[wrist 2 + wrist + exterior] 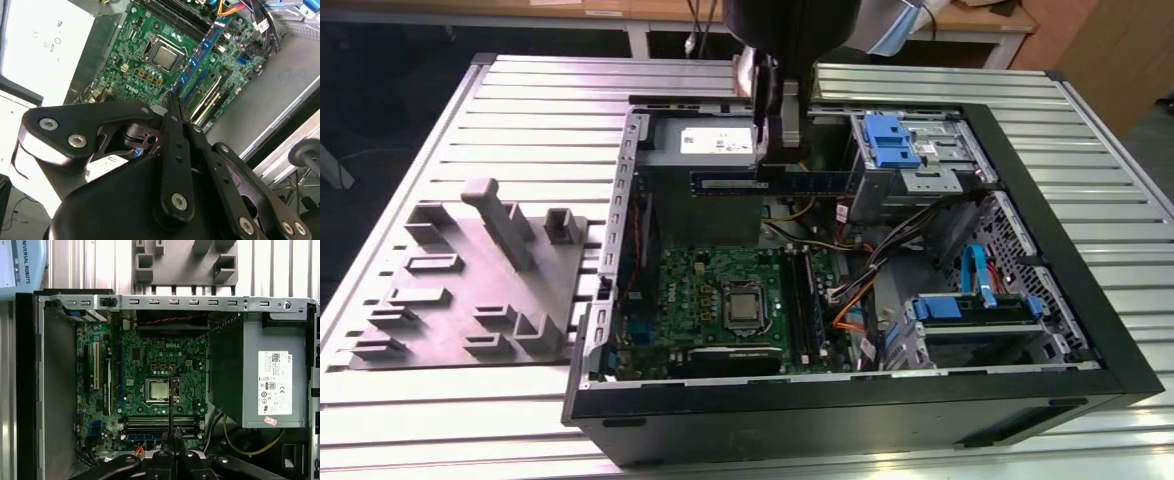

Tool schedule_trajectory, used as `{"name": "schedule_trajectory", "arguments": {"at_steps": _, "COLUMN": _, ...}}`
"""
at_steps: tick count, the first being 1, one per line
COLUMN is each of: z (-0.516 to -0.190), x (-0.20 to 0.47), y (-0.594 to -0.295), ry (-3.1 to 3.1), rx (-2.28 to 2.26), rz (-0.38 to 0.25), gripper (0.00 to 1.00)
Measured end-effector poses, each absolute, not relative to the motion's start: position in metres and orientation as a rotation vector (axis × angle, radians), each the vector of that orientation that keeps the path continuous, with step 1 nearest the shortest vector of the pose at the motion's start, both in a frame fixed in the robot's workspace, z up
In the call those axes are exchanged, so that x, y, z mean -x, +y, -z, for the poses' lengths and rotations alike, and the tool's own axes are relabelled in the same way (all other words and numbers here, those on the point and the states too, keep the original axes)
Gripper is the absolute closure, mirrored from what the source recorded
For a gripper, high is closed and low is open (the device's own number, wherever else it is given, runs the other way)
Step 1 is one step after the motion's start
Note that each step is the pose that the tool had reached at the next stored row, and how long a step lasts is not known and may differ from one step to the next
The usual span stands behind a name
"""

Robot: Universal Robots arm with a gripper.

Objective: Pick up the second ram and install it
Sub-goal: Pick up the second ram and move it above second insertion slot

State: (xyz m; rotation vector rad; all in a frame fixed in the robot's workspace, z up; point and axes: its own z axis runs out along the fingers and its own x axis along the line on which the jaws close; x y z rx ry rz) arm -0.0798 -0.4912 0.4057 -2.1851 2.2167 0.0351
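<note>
My gripper [771, 165] hangs over the open computer case, shut on the second ram [761, 182], a thin dark blue-green stick held level above the motherboard [700, 295]. In the second wrist view the ram [200, 56] reaches out from the shut fingertips [176, 107] over the board. It appears edge-on as a thin dark line [171, 400] in the first wrist view, crossing the processor socket [159, 389] and the black memory slots [160, 422]. In the exterior view the memory slots [809, 300] lie to the right of the socket, below the held stick.
A grey power supply [700, 142] sits at the case's far end beside the gripper. Blue-tabbed drive cages [901, 140] and orange and blue cables [851, 300] fill the exterior view's right side. A grey fixture block [467, 290] lies outside the case on the slatted table.
</note>
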Motion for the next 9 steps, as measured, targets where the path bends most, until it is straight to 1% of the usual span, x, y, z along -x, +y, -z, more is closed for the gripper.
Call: {"name": "schedule_trajectory", "arguments": {"at_steps": 9, "z": -0.394, "x": 0.08, "y": -0.491, "ry": 2.217, "rx": 2.185, "rz": -0.035, "gripper": 0.89}}
